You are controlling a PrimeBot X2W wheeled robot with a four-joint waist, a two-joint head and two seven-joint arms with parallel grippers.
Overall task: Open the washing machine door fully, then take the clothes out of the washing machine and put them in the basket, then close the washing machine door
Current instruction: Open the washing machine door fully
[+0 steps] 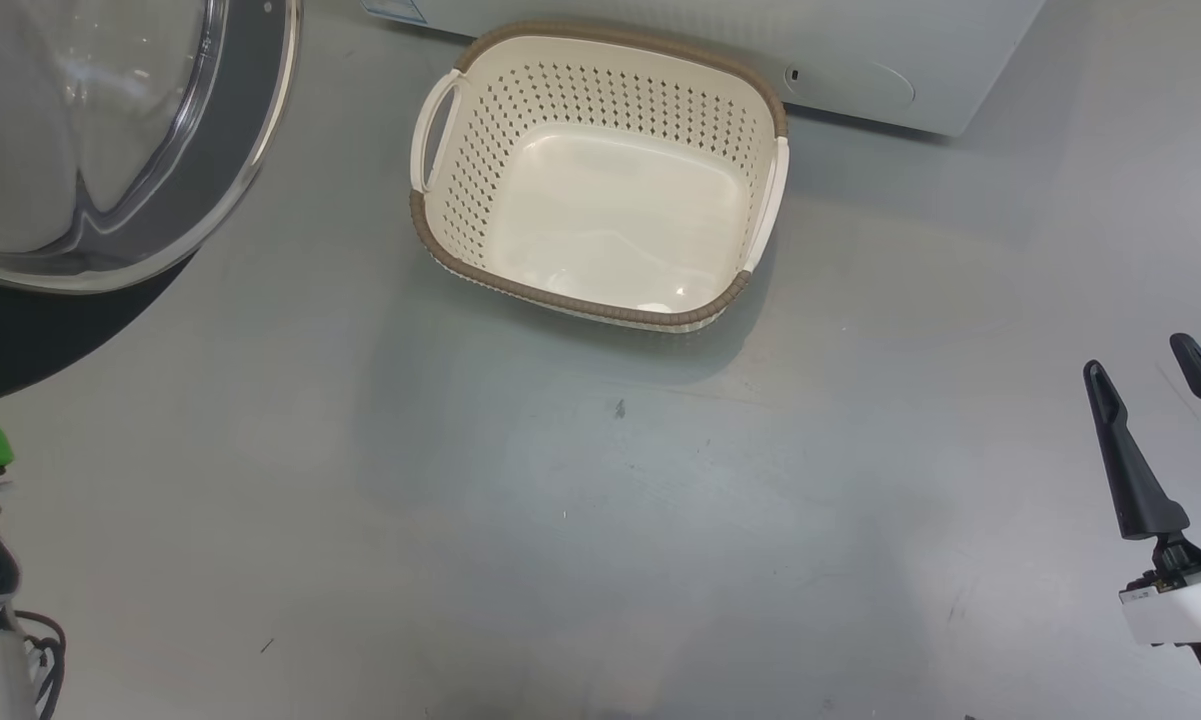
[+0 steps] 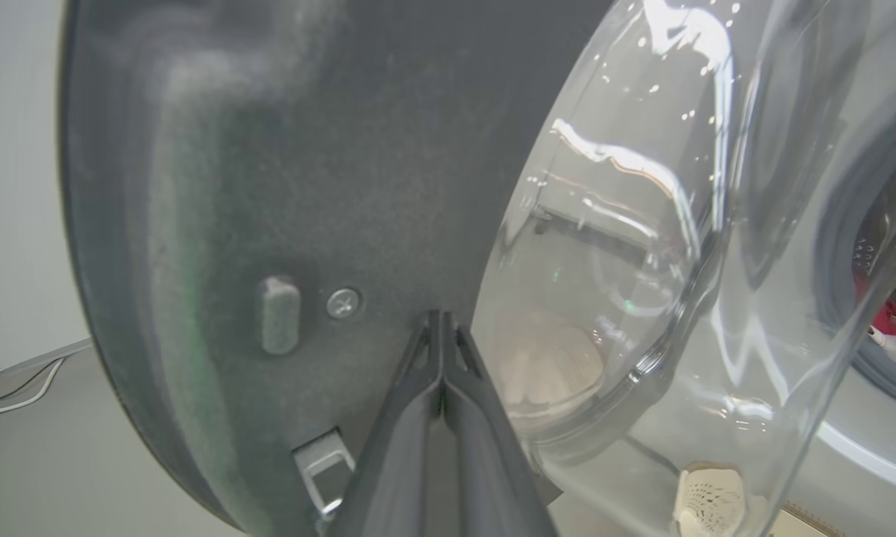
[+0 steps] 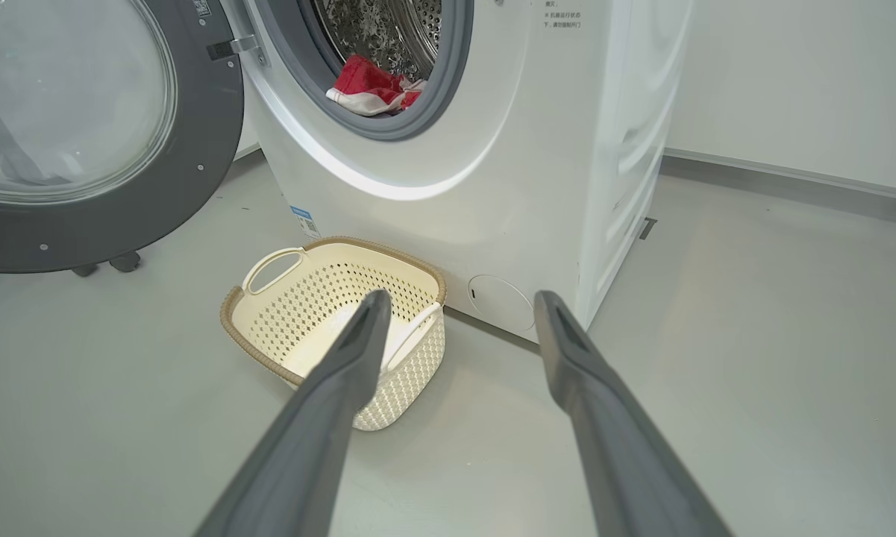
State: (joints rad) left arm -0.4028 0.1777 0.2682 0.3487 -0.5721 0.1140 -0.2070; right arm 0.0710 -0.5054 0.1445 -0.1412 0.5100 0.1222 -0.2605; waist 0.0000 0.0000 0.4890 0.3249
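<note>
Head view: the basket (image 1: 600,95) sits empty against the washing machine (image 1: 860,60), with my right pincer (image 1: 1165,440) spread and idle. Left wrist view: my left pincer (image 2: 442,335) is clenched on nothing, tips at the washing machine door's (image 2: 268,186) dark inner rim; they could skid off. Right wrist view: the clothes (image 3: 369,86) lie on the drum seal (image 3: 388,127) and may snag there; the blue label (image 3: 302,216) and printed text (image 3: 563,19) are too small to read.

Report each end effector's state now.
Left end effector: shut, empty, tips at the washing machine door.
Right end effector: open, empty.
</note>
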